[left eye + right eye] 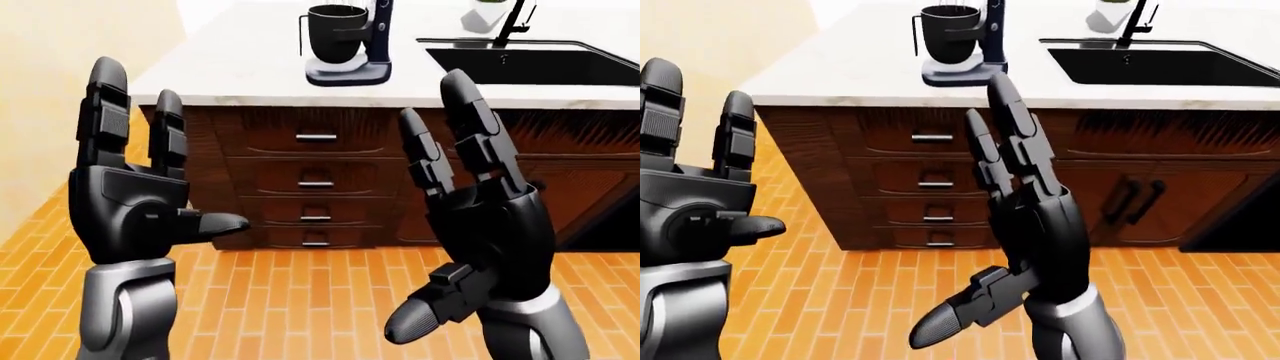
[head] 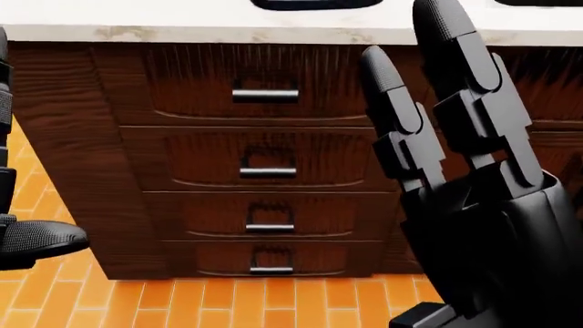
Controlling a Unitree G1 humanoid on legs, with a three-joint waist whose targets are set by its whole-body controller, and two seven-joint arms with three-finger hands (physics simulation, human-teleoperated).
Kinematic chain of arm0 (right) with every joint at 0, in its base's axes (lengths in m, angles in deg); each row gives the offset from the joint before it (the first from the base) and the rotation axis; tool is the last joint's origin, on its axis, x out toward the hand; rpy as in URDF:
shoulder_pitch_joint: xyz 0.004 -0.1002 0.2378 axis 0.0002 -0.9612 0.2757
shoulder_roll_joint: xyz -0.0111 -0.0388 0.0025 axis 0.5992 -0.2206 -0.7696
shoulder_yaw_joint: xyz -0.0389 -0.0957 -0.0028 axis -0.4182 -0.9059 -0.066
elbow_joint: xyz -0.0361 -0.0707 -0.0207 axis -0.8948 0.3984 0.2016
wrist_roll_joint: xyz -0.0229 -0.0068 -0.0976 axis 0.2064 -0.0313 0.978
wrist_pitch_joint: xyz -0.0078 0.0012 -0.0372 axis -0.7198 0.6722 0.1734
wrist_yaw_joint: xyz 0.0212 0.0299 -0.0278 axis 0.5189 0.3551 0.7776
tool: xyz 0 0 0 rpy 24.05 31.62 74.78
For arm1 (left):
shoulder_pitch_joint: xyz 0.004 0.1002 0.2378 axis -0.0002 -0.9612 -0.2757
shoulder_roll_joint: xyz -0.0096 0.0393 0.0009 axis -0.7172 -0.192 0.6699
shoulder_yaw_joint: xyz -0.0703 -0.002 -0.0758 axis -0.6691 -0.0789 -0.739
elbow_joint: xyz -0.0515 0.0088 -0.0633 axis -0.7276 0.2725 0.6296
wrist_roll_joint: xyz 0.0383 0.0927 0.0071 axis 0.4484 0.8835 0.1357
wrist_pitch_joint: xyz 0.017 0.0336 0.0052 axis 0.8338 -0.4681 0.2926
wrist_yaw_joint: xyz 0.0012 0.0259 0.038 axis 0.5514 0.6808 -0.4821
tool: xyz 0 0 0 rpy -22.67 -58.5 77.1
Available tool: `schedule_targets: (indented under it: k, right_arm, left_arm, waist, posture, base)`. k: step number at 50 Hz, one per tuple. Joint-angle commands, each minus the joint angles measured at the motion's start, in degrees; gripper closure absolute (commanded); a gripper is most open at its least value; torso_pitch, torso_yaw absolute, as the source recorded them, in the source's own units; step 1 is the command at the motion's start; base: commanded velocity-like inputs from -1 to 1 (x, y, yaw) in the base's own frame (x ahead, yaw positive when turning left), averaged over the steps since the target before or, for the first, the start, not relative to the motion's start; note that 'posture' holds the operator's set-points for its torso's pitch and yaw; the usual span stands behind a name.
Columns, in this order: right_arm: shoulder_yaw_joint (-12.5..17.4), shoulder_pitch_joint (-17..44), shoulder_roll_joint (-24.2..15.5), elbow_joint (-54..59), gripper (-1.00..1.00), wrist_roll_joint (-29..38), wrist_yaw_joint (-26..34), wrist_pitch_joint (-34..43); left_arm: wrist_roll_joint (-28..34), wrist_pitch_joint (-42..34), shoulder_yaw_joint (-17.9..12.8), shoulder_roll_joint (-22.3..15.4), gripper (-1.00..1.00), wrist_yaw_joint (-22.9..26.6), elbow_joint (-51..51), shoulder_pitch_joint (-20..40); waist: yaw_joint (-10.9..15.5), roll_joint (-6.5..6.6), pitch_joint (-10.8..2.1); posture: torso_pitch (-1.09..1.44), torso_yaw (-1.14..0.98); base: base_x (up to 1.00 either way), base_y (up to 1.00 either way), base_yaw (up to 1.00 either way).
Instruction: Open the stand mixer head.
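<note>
**Both hands raised and empty, mixer well up the surface**

The stand mixer (image 1: 345, 41) sits on the pale stone surface (image 1: 230, 67) at about 12 o'clock in the left-eye view, its dark bowl (image 1: 335, 34) under the head, which is cut off by the top edge, so its tilt cannot be told. At 2 o'clock a black sink (image 1: 530, 64) is set into the same surface, with a faucet (image 1: 512, 26) above it.

The left hand (image 1: 135, 195) stands upright at 9 o'clock, fingers (image 1: 105, 105) spread and straight, thumb pointing toward the centre, holding nothing. The right hand (image 1: 480, 225) is up at 4 o'clock, fingers likewise extended and empty. Both hands are well apart from the mixer.

Between them shows a dark wood drawer stack (image 2: 264, 171) with four bar handles. Orange brick-pattern floor (image 1: 870, 300) lies below.
</note>
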Motion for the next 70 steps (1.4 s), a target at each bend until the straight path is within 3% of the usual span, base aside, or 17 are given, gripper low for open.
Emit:
schedule_targets:
  k: [1,7,10,11,17,24,27,34,36,39,43,45,50,56,58,61,70]
  right_arm:
    - [0.68,0.69,0.04,-0.98,-1.00,-0.08,-0.33,-1.64]
    - [0.05,0.29,-0.02,-0.93,-1.00,0.76,0.01,-2.47]
    - [-0.01,0.29,-0.02,-0.93,-1.00,0.84,-0.15,-1.78]
    - [-0.11,0.08,0.10,-0.55,-1.00,1.44,-0.09,-2.72]
    - [-1.16,-1.27,0.50,-0.26,-1.00,3.46,0.13,-5.27]
    - [0.55,-0.25,0.53,-0.88,-1.00,0.20,-0.57,-3.44]
    - [0.88,-0.22,0.20,-1.03,-1.00,-1.16,-0.70,-2.82]
    - [1.21,-0.02,0.27,-0.97,-1.00,-1.29,-0.66,-3.20]
    - [0.96,-0.09,-0.05,-0.89,-1.00,-0.88,-0.55,-3.36]
    - [0.35,-0.36,-0.06,-0.97,-1.00,-0.16,-0.53,-3.49]
    - [0.47,-0.58,0.05,-0.97,-1.00,-0.81,-0.20,-3.69]
    - [0.24,-0.73,0.02,-1.04,-1.00,-0.52,-0.15,-3.83]
    - [-0.09,-0.94,0.08,-0.88,-1.00,-0.01,0.01,-4.14]
    - [-0.18,-1.18,-0.02,-1.29,-1.00,-0.29,0.43,-4.30]
    - [-0.23,-1.09,0.02,-1.00,-1.00,0.19,0.32,-4.34]
    - [-0.27,-1.24,0.10,-1.17,-1.00,0.00,0.41,-4.28]
    - [-0.59,-1.40,0.02,-1.25,-1.00,0.80,0.70,-4.86]
  left_arm:
    - [-0.21,1.34,0.28,-0.15,-1.00,0.57,-1.79,0.94]
    - [-0.34,1.34,0.18,-0.20,-1.00,0.57,-1.60,1.06]
    - [-0.42,1.31,0.15,-0.25,-1.00,0.51,-1.61,1.09]
    - [-0.41,1.31,0.14,-0.27,-1.00,0.50,-1.56,1.10]
    - [-0.76,1.16,-0.10,-0.49,-1.00,0.24,-1.67,1.29]
    - [-0.69,1.35,0.09,-0.38,-1.00,0.29,-1.72,1.10]
    - [-0.85,1.28,-0.07,-0.46,-1.00,0.19,-1.78,1.19]
    - [-0.92,1.20,-0.01,-0.46,-1.00,0.16,-1.94,1.08]
    - [-1.00,1.14,-0.10,-0.49,-1.00,0.11,-1.89,1.15]
    - [-1.15,1.04,-0.17,-0.54,-1.00,0.07,-2.09,1.12]
    - [-1.09,1.11,-0.20,-0.59,-1.00,0.09,-1.99,1.18]
    - [-1.16,1.07,-0.23,-0.62,-1.00,0.05,-2.06,1.21]
    - [-1.14,1.14,-0.17,-0.58,-1.00,0.08,-1.95,1.26]
    - [-1.14,1.16,-0.12,-0.60,-1.00,0.04,-2.02,1.27]
    - [-1.11,1.20,-0.14,-0.59,-1.00,0.05,-1.96,1.28]
    - [-1.07,1.21,-0.05,-0.56,-1.00,0.07,-2.02,1.20]
    - [-1.57,0.85,-0.32,-0.80,-1.00,-0.33,-2.42,1.42]
  waist:
    - [0.02,-0.26,0.38]
    - [-0.01,1.51,-1.14]
    - [-0.28,-4.51,0.44]
    - [0.45,-0.66,0.18]
    - [-0.13,1.81,-1.57]
    - [-0.22,1.82,-1.42]
    - [-0.68,1.18,2.52]
    - [-0.44,1.55,-2.62]
    - [0.13,0.50,1.84]
    - [0.33,-0.37,1.96]
    - [-0.42,-2.68,-3.51]
    - [-0.57,-1.51,3.90]
    - [-0.79,-2.73,-0.29]
    - [-1.71,2.76,2.80]
    - [-1.74,2.80,-1.27]
    - [-1.81,4.91,-0.33]
    - [-0.70,-1.36,-0.29]
  posture:
    - [0.00,0.00]
    - [0.00,0.00]
    - [0.00,0.00]
    - [0.00,0.00]
    - [0.00,0.00]
    - [0.00,0.00]
    - [0.00,0.00]
    - [0.00,0.00]
    - [0.00,0.00]
    - [0.00,0.00]
    - [0.00,0.00]
    - [0.00,0.00]
    - [0.00,0.00]
    - [0.00,0.00]
    - [0.00,0.00]
    - [0.00,0.00]
    - [0.00,0.00]
  base:
    - [0.00,0.60,0.00]
    - [0.00,0.14,0.00]
    - [0.00,0.67,0.00]
    - [0.00,0.00,0.00]
    - [0.00,0.00,0.00]
    - [0.02,0.00,0.00]
    - [0.95,0.00,0.00]
    - [0.47,0.00,0.00]
    - [1.00,0.00,0.00]
    - [0.67,0.00,0.00]
    - [0.21,0.00,0.00]
    - [0.97,0.00,0.00]
    - [0.22,0.00,0.00]
    - [0.32,0.01,0.00]
    - [0.00,0.00,0.00]
    - [0.00,0.00,0.00]
    - [0.00,0.16,0.00]
